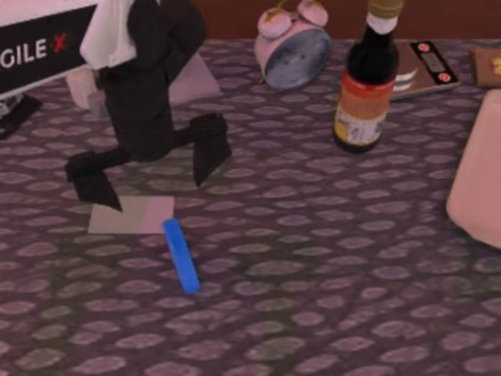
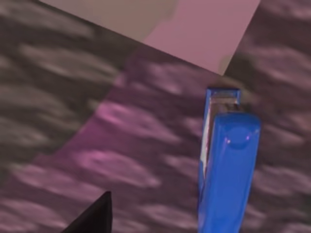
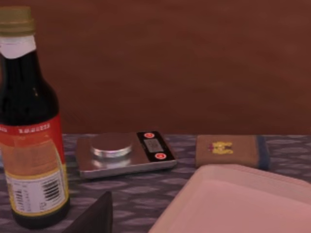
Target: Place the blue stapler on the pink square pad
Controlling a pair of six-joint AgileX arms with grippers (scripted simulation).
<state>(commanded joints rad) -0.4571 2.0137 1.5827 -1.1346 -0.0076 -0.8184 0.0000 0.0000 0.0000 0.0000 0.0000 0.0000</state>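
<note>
Just off the pink square pad's [image 1: 131, 214] right corner lies the blue stapler [image 1: 181, 256], seemingly touching; left gripper [image 1: 149, 176] spread above.

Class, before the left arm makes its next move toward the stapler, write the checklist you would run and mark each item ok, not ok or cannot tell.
1. Blue stapler on the pink square pad: not ok, it lies on the table, one end at the pad's corner.
2. Left gripper open: ok, jaws spread wide.
3. Gripper over stapler: not ok, it hangs over the pad's far edge.
4. Stapler free of clutter: ok.
5. Bare pad: ok.
6. Right gripper state: cannot tell.
</note>
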